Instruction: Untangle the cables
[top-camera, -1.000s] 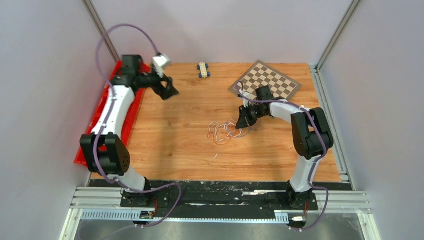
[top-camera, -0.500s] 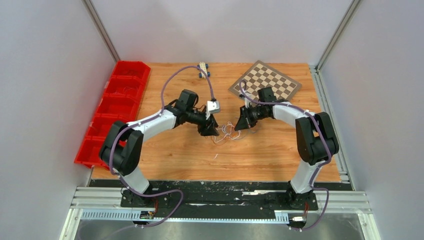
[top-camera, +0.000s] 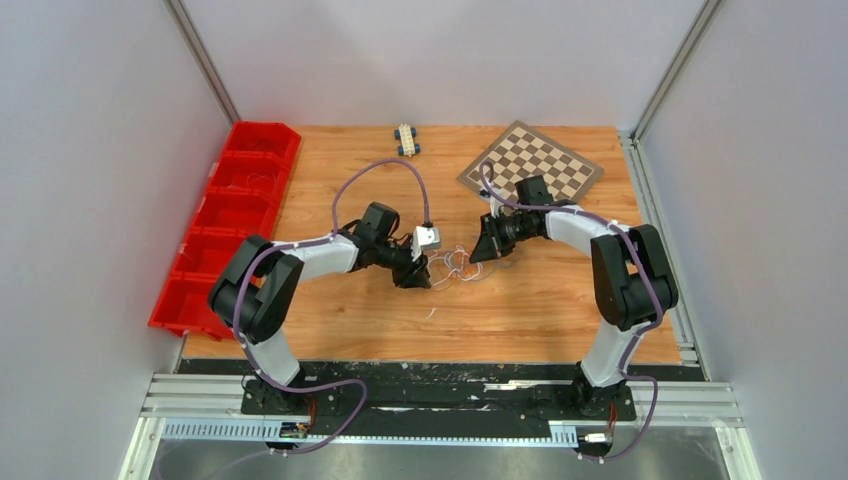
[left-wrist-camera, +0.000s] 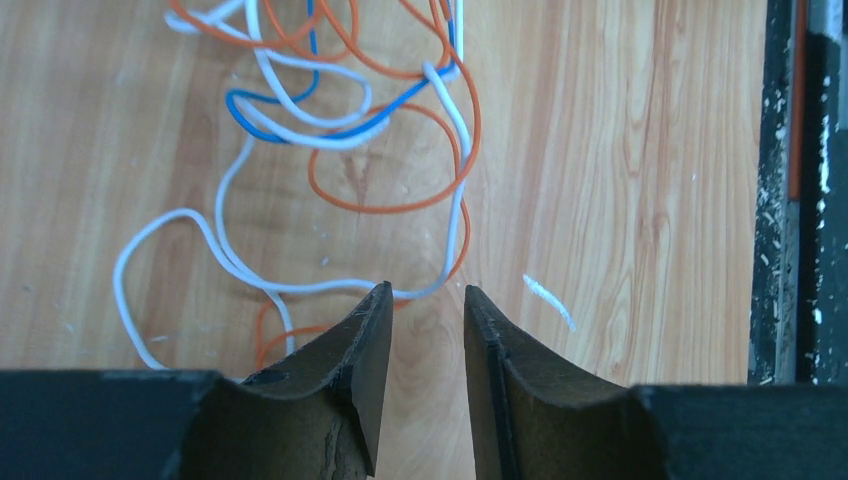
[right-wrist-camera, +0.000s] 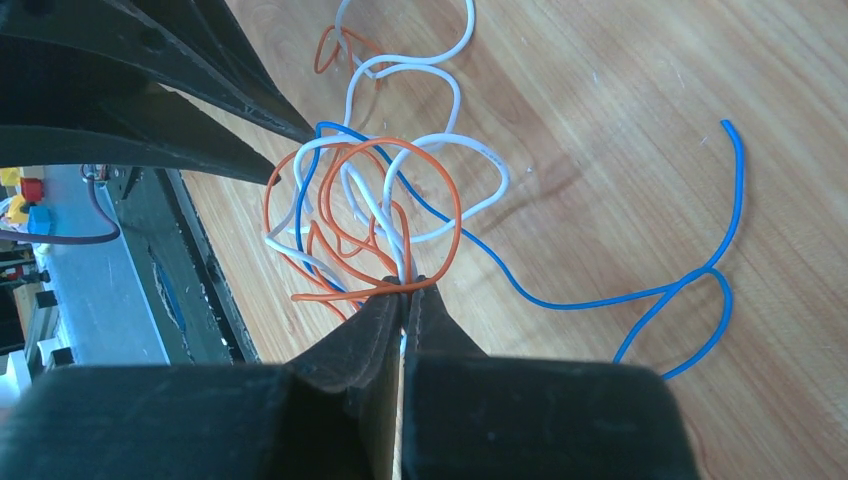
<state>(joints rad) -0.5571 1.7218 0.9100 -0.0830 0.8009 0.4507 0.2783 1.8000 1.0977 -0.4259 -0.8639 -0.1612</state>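
The cables (top-camera: 455, 265) are a small knot of thin white, orange and blue wires mid-table. My left gripper (top-camera: 418, 278) stands at the knot's left side. In the left wrist view it (left-wrist-camera: 425, 290) is open with a narrow gap and bare wood between its fingers. A white strand of the cables (left-wrist-camera: 300, 285) crosses just beyond the tips. My right gripper (top-camera: 482, 252) sits at the knot's right side. In the right wrist view it (right-wrist-camera: 408, 285) is shut on white and orange strands of the cables (right-wrist-camera: 370, 200). A blue strand (right-wrist-camera: 700, 280) trails off to the right.
Red bins (top-camera: 225, 215) line the table's left edge. A checkerboard (top-camera: 530, 160) lies at the back right and a small blue-and-white block (top-camera: 405, 139) at the back middle. A short white scrap (left-wrist-camera: 548, 300) lies near the left fingertips. The table's dark front rail (left-wrist-camera: 800, 200) runs close by.
My left arm has swung from the red bins over to the knot and come down beside it, its jaws narrowing. The right gripper has stayed put, holding the strands.
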